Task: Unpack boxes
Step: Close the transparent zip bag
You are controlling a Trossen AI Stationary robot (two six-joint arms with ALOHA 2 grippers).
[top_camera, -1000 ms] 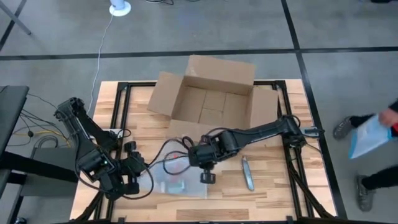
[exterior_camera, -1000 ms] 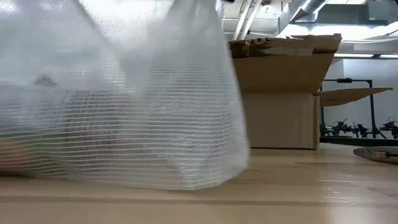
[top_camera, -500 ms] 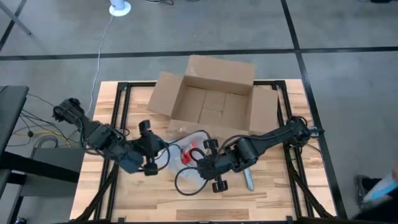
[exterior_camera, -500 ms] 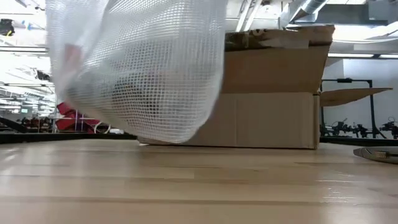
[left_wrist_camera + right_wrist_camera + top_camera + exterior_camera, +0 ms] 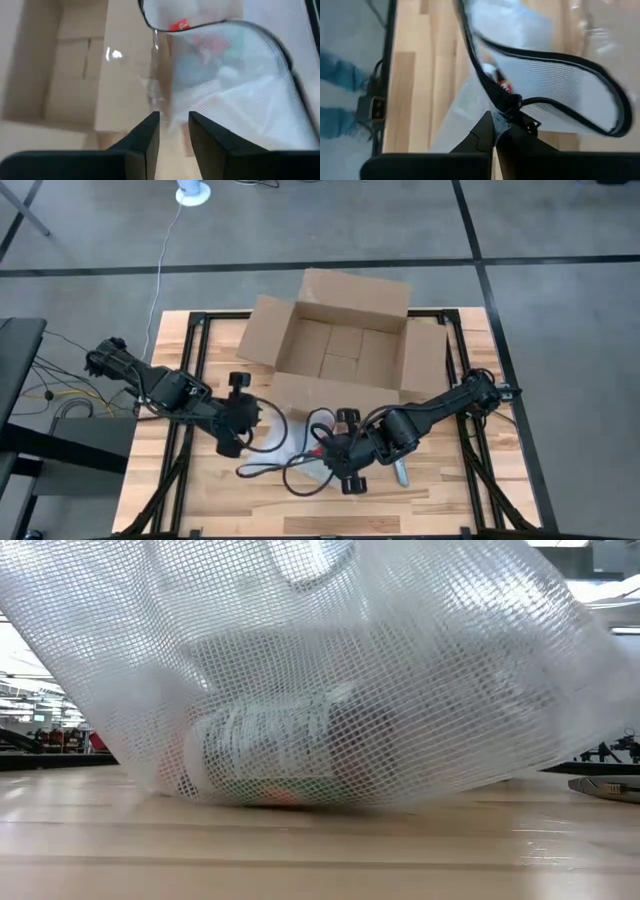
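Nearest the front edge, the right gripper [image 5: 338,463] pinches the black-trimmed mouth of the bag [image 5: 300,448], fingers pressed together on it in the right wrist view. Just left, the left gripper [image 5: 243,423] sits beside the bag's other end, fingers [image 5: 145,140] slightly spread and holding nothing. Beyond both stands the box [image 5: 340,345], open and apparently empty. The bag lies across the table between the grippers, the right one nearer.

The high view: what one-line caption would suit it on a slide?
One of two dark arms holds a clear mesh zip bag with black edging on the wooden table, before an open brown cardboard box.
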